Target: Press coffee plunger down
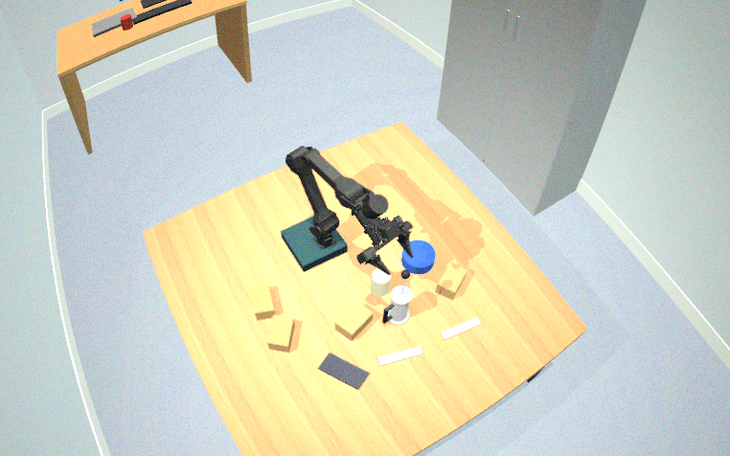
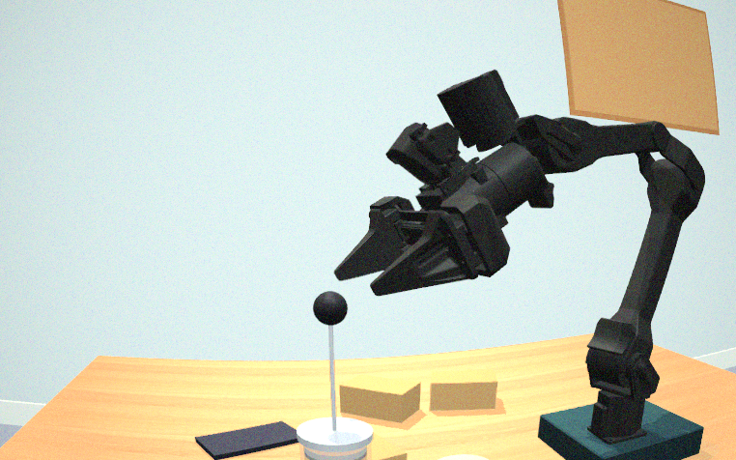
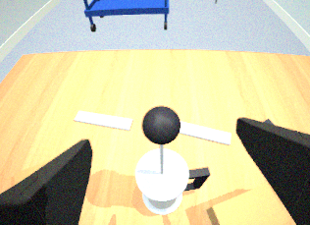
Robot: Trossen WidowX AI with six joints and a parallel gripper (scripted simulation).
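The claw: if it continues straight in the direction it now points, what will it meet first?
Probably the black plunger knob: the wrist view centres it between the open claw fingers. From the side the tips look slightly above it, so contact is uncertain.

Press (image 1: 399, 306) is set upright on the table (image 1: 197, 317), plunger knob (image 2: 329, 307) raised high on its rod. Gripper (image 2: 359, 280) is positioned just above and beside the knob, apart from it. A cup (image 1: 379, 282) is placed just beside the press, toward the arm base (image 1: 298, 256).
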